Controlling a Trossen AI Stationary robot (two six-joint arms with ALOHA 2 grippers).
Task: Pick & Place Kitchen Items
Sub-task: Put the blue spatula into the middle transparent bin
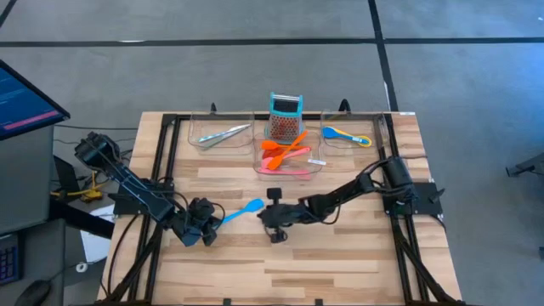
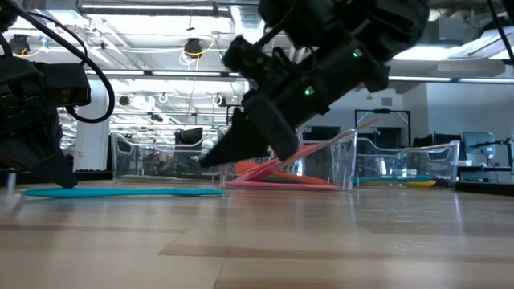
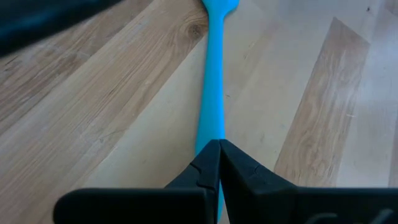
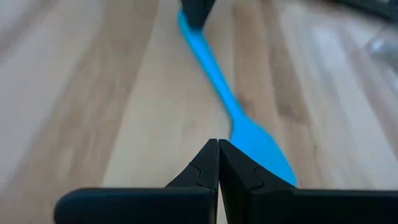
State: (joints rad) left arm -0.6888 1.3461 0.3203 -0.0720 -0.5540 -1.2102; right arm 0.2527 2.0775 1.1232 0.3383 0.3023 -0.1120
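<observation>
step in hand: pick-up of blue spatula (image 1: pixel 242 210), flat on bare table (image 1: pixel 340 263) between both arms, in front of the trays (image 1: pixel 289 166). left gripper (image 1: pixel 208 228) low at handle end, fingers pressed together, nothing pinched. right gripper (image 1: pixel 274 223) beside blade end, likewise pressed together. next, likely: spread fingers, straddle handle, pinch, lift.

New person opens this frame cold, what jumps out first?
The blue spatula lying flat on the bare wood mid-table, with the left gripper at its handle end and the right gripper by its blade end, both with fingers together. Behind it, the clear trays at the far edge: silvery tongs in the left one, orange and pink utensils in the middle one.
</observation>
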